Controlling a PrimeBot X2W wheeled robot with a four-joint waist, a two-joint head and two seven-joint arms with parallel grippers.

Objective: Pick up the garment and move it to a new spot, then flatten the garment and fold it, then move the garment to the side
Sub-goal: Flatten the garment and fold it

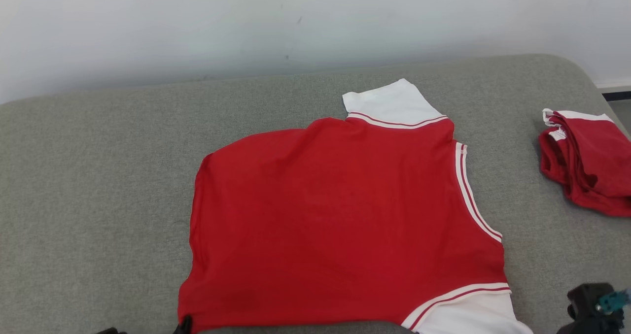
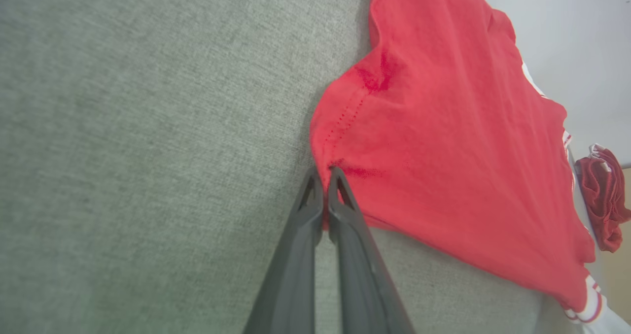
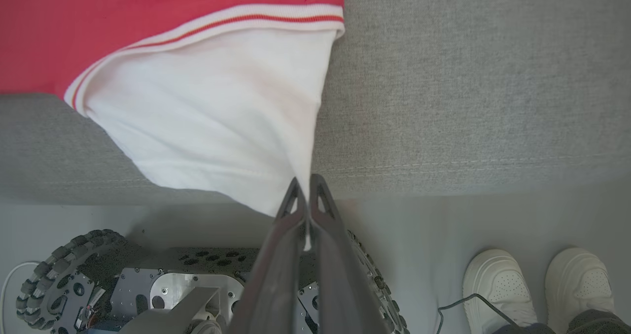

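Note:
The garment [image 1: 345,216] lies spread on a grey padded surface [image 1: 98,176], plain red side up, with white sleeves at its far and near right corners. My left gripper [image 2: 325,174] is shut on the garment's [image 2: 443,151] red hem corner; in the head view its dark tip [image 1: 185,324] sits at the cloth's near left corner. My right gripper [image 3: 305,183] is shut on the tip of the white sleeve, which hangs past the padded surface's front edge. The lettering is hidden.
A second red-and-white cloth [image 1: 586,161] lies bunched at the surface's right end. A white wall [image 1: 296,23] runs behind. Below the front edge are my wheeled base [image 3: 54,275] and a person's white shoes [image 3: 498,284] on the floor.

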